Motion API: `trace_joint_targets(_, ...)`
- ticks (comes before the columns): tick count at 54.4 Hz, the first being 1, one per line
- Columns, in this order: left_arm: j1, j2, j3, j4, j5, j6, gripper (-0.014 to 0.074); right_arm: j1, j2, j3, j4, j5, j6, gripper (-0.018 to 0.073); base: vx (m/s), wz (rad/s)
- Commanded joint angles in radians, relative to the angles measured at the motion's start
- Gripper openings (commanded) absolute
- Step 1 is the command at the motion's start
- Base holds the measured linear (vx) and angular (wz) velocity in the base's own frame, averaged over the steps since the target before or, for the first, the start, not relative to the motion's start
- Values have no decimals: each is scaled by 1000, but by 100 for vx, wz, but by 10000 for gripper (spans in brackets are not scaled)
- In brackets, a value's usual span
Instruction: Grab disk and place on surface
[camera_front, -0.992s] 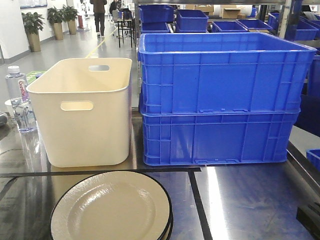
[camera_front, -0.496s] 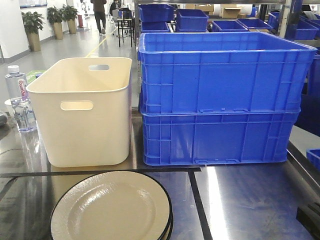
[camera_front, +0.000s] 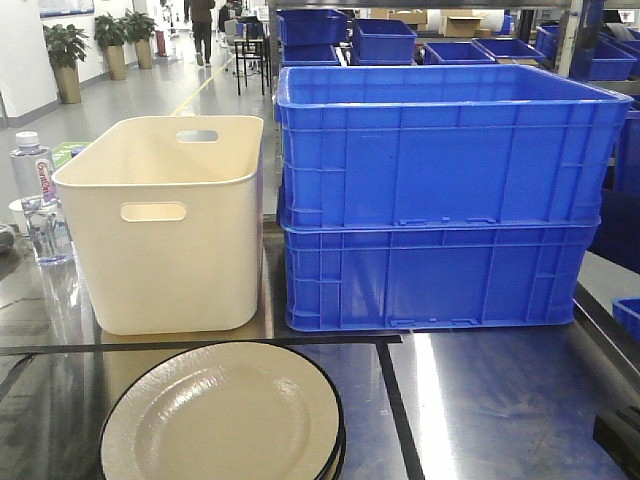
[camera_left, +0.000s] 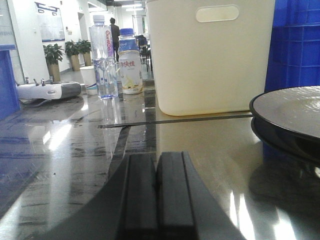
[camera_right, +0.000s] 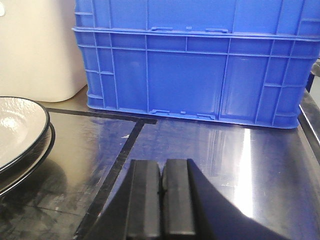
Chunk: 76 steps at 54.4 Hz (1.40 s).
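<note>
Cream disk (camera_front: 222, 418) rimmed in black, a cream bin (camera_front: 165, 225) and bright blue crates (camera_front: 440, 195) sit on silver tabletop (camera_front: 480, 400) striped with black tape.

Disk (camera_front: 222, 418) stack cut off by bottom edge in front view, by right edge in left wrist view, by left edge in right wrist view; number of stacked plates cannot be told. Cream bin (camera_front: 165, 225) top cropped in left wrist view. Upper blue crate (camera_right: 192, 15) cropped in right wrist view. Water bottle (camera_left: 103, 56) label print too small to be read.
</note>
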Motion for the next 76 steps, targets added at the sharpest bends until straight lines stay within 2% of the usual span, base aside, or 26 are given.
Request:
trace_joint_targets(1,-8,-6,24,3,-76,-9,1,-5,0,-33,-11,19,-9,-12,0,0)
trace_joint_targets(24,-8,-6,24,3,-76,-8,1,-5,0,-33,-11,19,-8,-12,0,0)
trace_joint_targets(29,-8,-6,24,3,-76,-8,1,-5,0,-33,-65,44,66,-12,0,0)
trace_joint_targets(32,-8,-6,24,3,-76,-8,1,-5,0,-33,-191,53,174,-12,0,0)
trace_joint_targets(33,-8,-6,24,3,-76,-8,1,-5,0,-33,-235,54,240,-12,0,0)
trace_joint_targets(38,-8,-6,24,3,-76,-8,1,-5,0,-33,-622,54,640,-12,0,0)
trace_joint_targets(40,-8,-6,24,3,-76,-8,1,-5,0,-33,-829,53,851,-12,0,0)
trace_joint_targets(43,-8,-6,24,3,-76,-8,1,-5,0,-33,-1090,53,1115,-12,0,0)
trace_joint_targets(48,-8,-6,24,3,-76,-8,1,-5,0,-33,-1423,51,1434,-12,0,0)
trace_joint_targets(51,-8,-6,24,3,-76,-8,1,-5,0,-33,-1571,52,1571,-12,0,0)
trace_joint_targets(54,-8,-6,24,3,-76,-8,1,-5,0,-33,-1676,54,1651,-12,0,0)
trace_joint_targets(58,-8,-6,24,3,-76,-8,1,-19,-1,-29,-1744,52,1707,-12,0,0)
trace_joint_targets(66,-8,-6,24,3,-76,-8,1,-158,-77,52,-1750,34,1764,-12,0,0)
trace_joint_targets(76,-8,-6,24,3,-76,-8,1,-330,-322,288,-1770,27,1765,-12,0,0)
